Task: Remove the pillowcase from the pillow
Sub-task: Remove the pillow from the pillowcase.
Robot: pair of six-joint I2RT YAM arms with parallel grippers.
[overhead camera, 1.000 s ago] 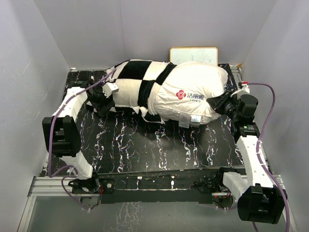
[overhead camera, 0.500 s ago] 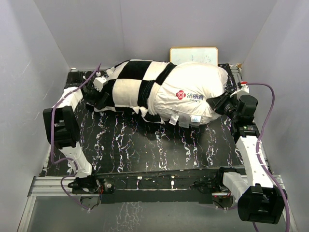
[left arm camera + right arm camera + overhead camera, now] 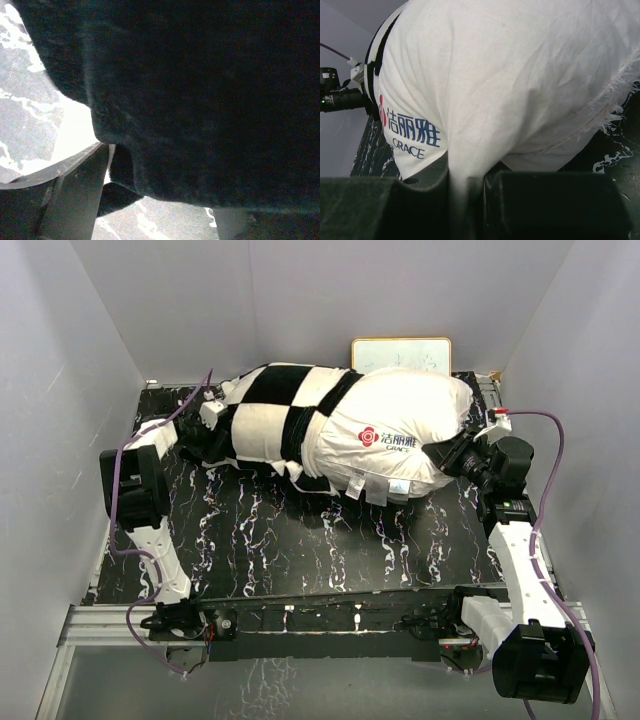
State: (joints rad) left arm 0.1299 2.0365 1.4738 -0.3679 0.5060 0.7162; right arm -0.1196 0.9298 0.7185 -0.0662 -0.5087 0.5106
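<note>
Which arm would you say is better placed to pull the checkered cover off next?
Left, probably. The left gripper sits at the pillowcase's left end, open around the plush, while the right gripper pinches the pillow's white fabric, anchoring it.

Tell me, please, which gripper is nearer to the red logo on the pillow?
Right. The right gripper pinches the pillow near the red logo; the left gripper is at the far end of the pillowcase.
</note>
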